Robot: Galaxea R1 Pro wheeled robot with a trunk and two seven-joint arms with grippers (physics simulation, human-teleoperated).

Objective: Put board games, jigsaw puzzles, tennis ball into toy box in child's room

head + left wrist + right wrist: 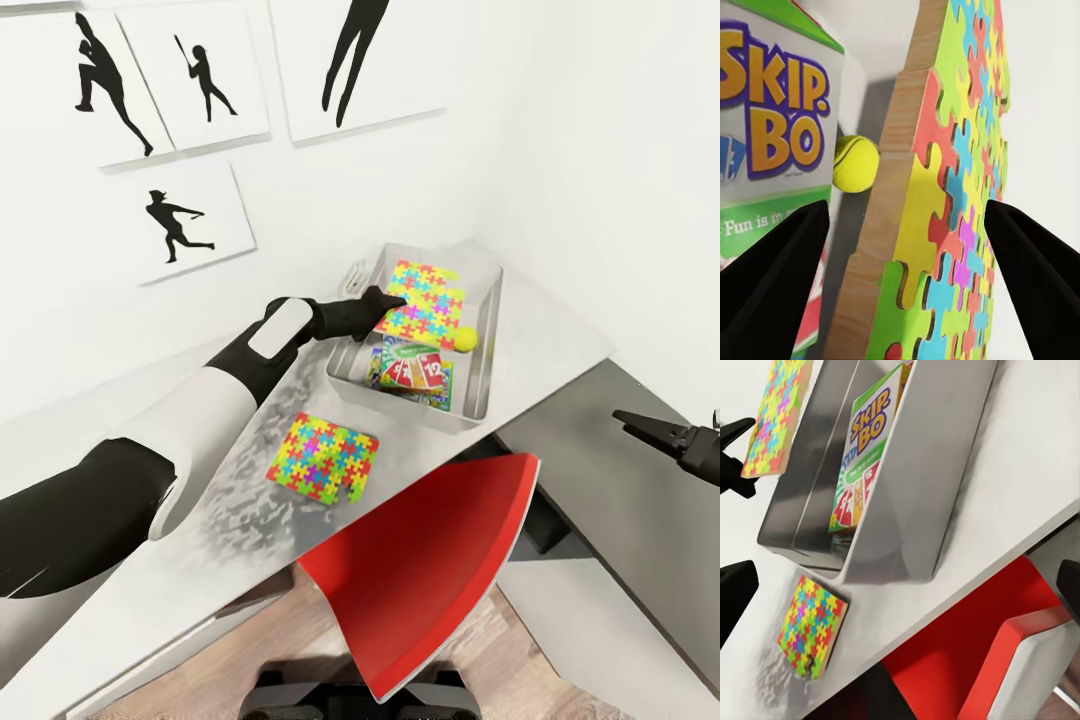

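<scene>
Toy box sits on the table near the wall corner, partly filled. Nearest, a red chair is tucked under the desk edge. Next, one jigsaw puzzle lies flat on the table just before the bin, still to go in. Inside are the Skip-Bo box, at least one other board game and the tennis ball. Over the bin's far side, the left gripper has its fingers spread around the second jigsaw puzzle, apparently letting go. The right gripper hangs spread and empty. At least one other board game is partly visible under the Skip-Bo box.
</scene>
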